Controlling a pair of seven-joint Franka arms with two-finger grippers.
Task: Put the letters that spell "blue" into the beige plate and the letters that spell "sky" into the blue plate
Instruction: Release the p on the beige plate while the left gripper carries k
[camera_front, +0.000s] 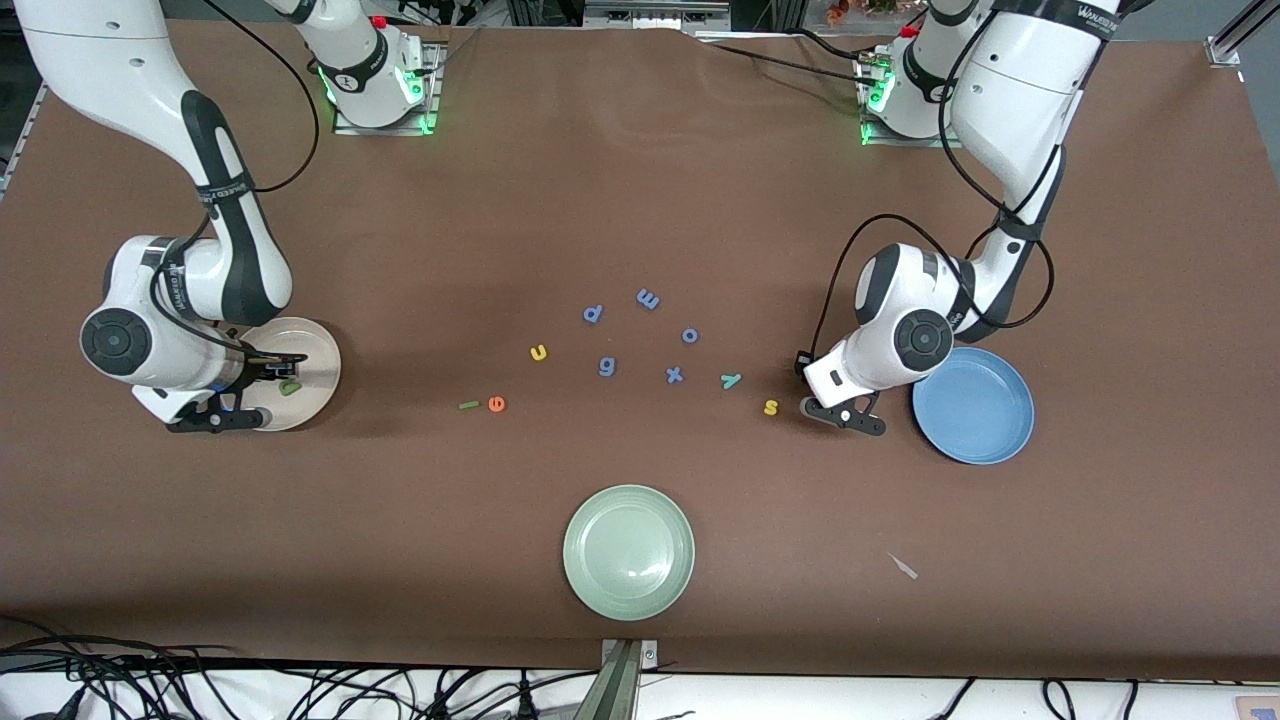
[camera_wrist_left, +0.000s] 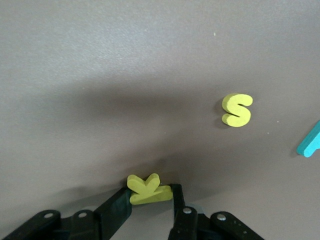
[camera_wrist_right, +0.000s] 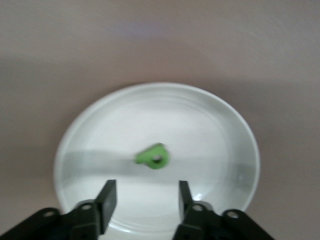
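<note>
Yellow k sits pinched between the fingers of the left gripper, low on the surface beside the blue plate at the left arm's end. Yellow s lies just beside that gripper, with the teal y near it. Over at the right arm's end, the right gripper hangs above the beige plate, fingers spread apart and holding nothing. Green b lies in that plate. Yellow u, orange e and the thin green l wait mid-surface among blue letters. A pale green plate sits by the surface's near edge.
</note>
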